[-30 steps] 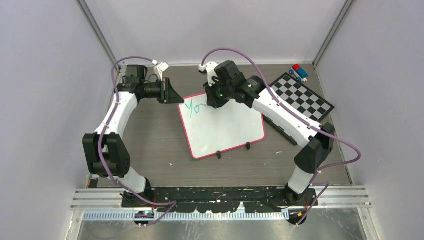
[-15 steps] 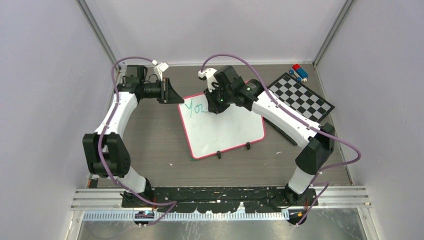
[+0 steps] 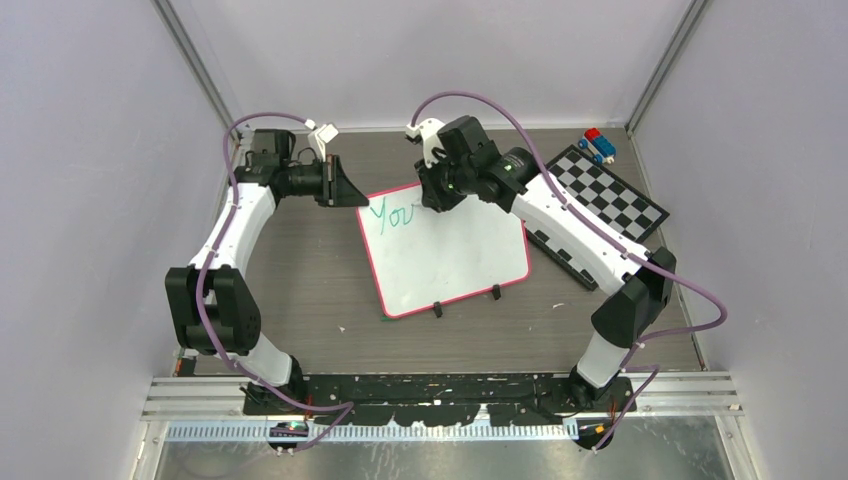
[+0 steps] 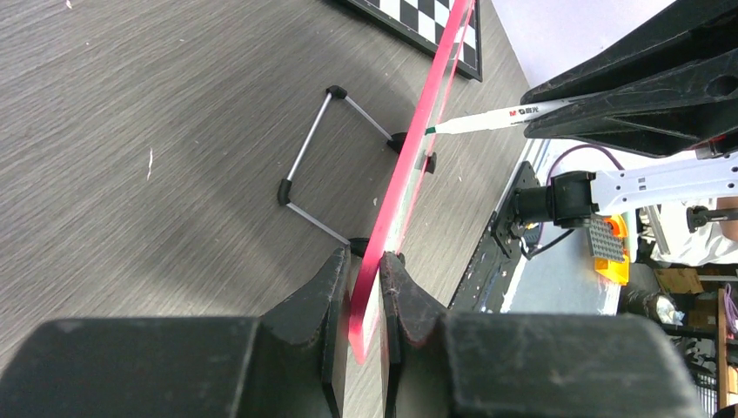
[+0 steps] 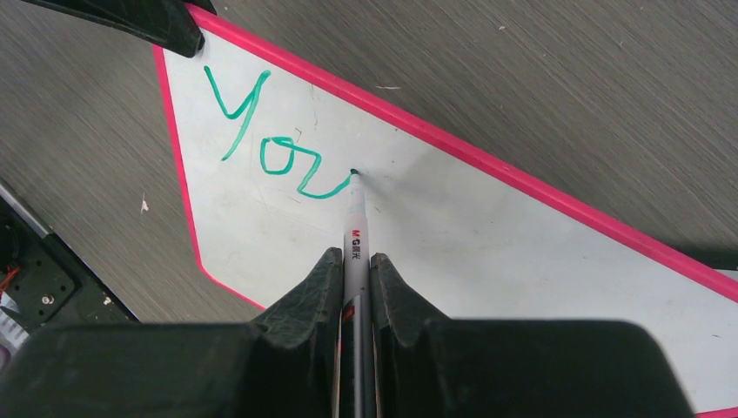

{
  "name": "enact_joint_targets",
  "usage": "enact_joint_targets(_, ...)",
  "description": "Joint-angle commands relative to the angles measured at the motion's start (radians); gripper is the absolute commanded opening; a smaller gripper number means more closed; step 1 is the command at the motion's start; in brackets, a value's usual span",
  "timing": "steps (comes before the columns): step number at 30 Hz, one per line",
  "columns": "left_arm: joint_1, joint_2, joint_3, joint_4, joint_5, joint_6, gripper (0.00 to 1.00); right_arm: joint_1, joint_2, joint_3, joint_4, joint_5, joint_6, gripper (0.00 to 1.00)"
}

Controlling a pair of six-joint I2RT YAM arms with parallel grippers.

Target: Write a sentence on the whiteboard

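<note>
**Right hand** (image 5: 355, 266): pressed together on a marker (image 5: 356, 222). The barrel is pinched between the fingers and the tip sits on the whiteboard (image 5: 522, 261), at the tail of the last green stroke.

**Sentence** (image 5: 274, 139): one line in green, near the whiteboard's far-left corner, reading "You". A second ago only "Yo" showed. The "u" has been added since, and the right hand has shifted a little rightward along the line. Judgement: the first word looks done, the remaining words are not yet begun, and most of the whiteboard is bare.

**Left hand** (image 4: 367, 274): closed on the whiteboard's pink rim at the far-left corner, in the same place as a second ago. It appears to steady the whiteboard for writing.

**Whiteboard**: mid-surface, between the two arms and turned slightly askew. Two black clips (image 3: 437, 310) sit on its near edge. The left wrist view shows a wire stand (image 4: 306, 165) joined at the clips. Whether it props the whiteboard up cannot be told.

**Surface** (image 3: 300, 280): dark wood grain with a few pale specks.

**Other items**: a checkerboard (image 3: 610, 205) lies at far right, near the whiteboard and partly under the right arm. Red and blue blocks (image 3: 598, 143) sit just beyond it.

**Room**: pale lilac walls on three sides. A metal rail (image 3: 450, 400) along the near edge carries both arm bases.
</note>
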Motion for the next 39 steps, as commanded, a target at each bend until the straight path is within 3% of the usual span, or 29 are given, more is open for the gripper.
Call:
enact_joint_targets(1, -0.003, -0.022, 0.040, -0.010, 0.015, -0.001, 0.00, -0.003, -0.015, 0.011, 0.040, 0.013, -0.003, 0.00)
enact_joint_targets(13, -0.004, -0.018, 0.037, -0.007, 0.014, -0.002, 0.00, 0.015, -0.076, -0.123, 0.045, 0.008, 0.015, 0.00)
enact_joint_targets(26, -0.009, -0.014, 0.041, -0.008, 0.010, -0.002, 0.00, -0.027, -0.144, -0.038, -0.025, -0.045, 0.004, 0.00)
enact_joint_targets(39, -0.010, -0.017, 0.044, -0.006, 0.007, -0.005, 0.00, -0.095, -0.153, -0.078, 0.004, 0.014, -0.021, 0.00)
